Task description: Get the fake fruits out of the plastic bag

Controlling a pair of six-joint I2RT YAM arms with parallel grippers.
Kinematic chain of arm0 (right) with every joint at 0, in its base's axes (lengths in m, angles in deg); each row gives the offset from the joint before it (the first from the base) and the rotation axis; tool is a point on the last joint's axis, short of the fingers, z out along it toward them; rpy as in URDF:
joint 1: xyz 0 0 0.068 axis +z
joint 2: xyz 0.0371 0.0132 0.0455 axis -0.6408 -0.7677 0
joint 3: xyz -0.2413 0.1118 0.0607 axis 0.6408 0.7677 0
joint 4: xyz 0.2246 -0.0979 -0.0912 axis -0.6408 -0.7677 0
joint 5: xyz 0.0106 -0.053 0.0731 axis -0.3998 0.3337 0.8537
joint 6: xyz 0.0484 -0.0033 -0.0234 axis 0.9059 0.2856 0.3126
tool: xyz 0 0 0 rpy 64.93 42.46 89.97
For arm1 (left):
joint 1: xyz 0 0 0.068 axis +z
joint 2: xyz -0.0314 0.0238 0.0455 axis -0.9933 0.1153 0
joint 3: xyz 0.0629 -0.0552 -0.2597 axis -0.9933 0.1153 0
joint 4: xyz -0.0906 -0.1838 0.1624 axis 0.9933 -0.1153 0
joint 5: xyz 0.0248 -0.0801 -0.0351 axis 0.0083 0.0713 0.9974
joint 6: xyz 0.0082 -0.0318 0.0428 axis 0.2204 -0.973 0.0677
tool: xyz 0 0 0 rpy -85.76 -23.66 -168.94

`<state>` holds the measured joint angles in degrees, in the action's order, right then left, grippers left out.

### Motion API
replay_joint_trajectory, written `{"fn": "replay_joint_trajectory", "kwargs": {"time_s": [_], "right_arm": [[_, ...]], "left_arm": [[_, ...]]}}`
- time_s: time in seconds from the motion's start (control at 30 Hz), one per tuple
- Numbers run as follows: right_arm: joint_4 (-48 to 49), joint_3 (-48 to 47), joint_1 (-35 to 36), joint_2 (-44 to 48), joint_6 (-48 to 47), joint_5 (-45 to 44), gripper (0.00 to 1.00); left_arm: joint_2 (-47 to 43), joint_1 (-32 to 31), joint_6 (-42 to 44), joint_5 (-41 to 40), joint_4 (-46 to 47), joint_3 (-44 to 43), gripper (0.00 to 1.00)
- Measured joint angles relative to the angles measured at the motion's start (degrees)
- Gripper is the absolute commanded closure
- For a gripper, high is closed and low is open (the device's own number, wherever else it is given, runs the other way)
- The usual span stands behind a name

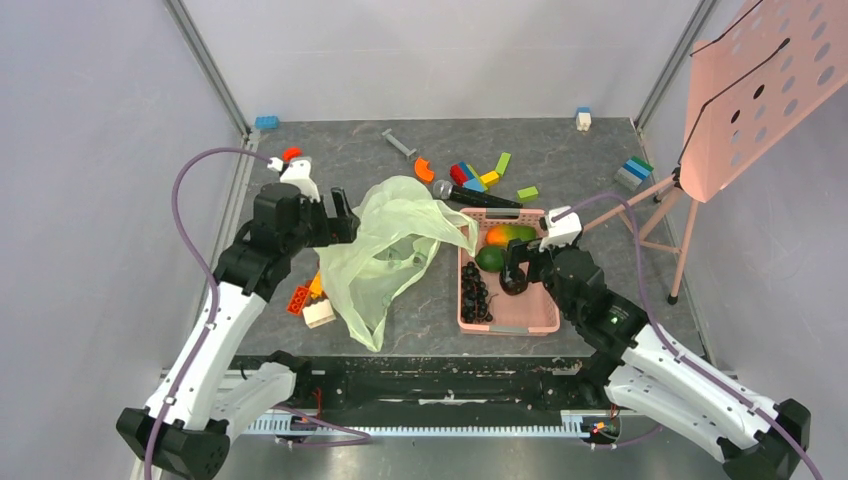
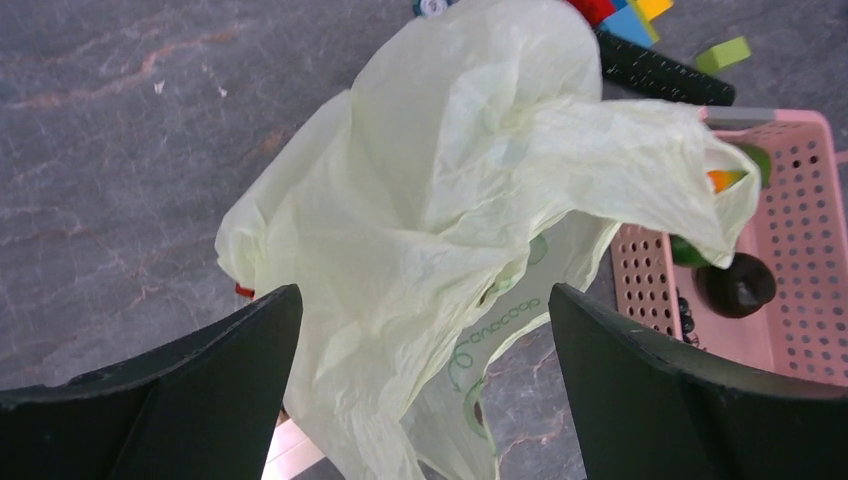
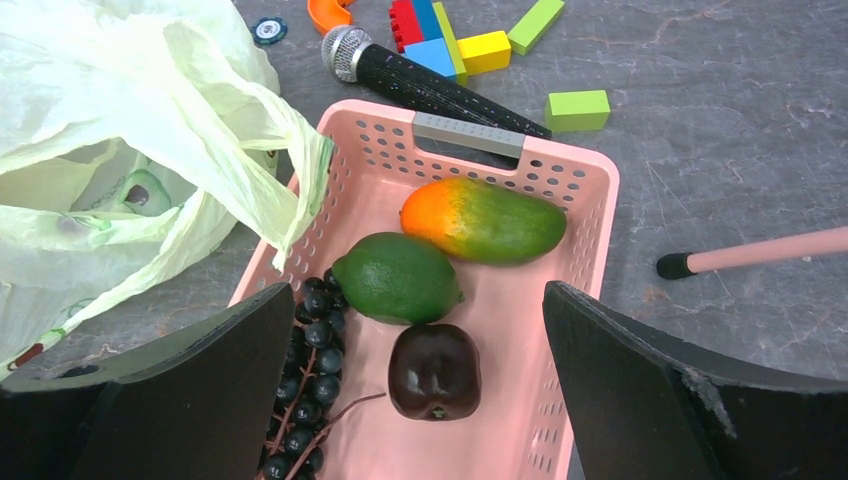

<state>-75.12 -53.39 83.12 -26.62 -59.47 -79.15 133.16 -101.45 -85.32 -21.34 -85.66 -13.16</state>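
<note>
Left end effector (image 2: 422,295) spread over plastic bag (image 2: 450,150), right end effector (image 3: 417,292) spread above basket (image 3: 592,200)

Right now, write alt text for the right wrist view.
A pink basket holds a mango, green fruit, dark brown fruit and black grapes, framed by the open right claw. A pale green bag overlaps its left rim; a microphone and blocks lie beyond.

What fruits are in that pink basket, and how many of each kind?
Mango: 1
Green fruit: 1
Brown fruit: 1
Grape bunch: 1
Total in the basket: 4
</note>
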Motion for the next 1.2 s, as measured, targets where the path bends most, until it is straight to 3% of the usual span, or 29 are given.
{"fn": "replay_joint_trajectory", "kwargs": {"time_s": [0.5,1.2], "right_arm": [[0.02,6.05,0.0,5.4,-1.55,-7.41,0.02],[-5.42,7.43,0.0,9.09,-2.03,-4.68,0.02]], "left_arm": [[-4.94,0.0,-0.85,-2.6,-1.49,8.87,0.0],[-12.92,0.0,-0.76,-2.4,-1.9,12.81,0.0]]}}
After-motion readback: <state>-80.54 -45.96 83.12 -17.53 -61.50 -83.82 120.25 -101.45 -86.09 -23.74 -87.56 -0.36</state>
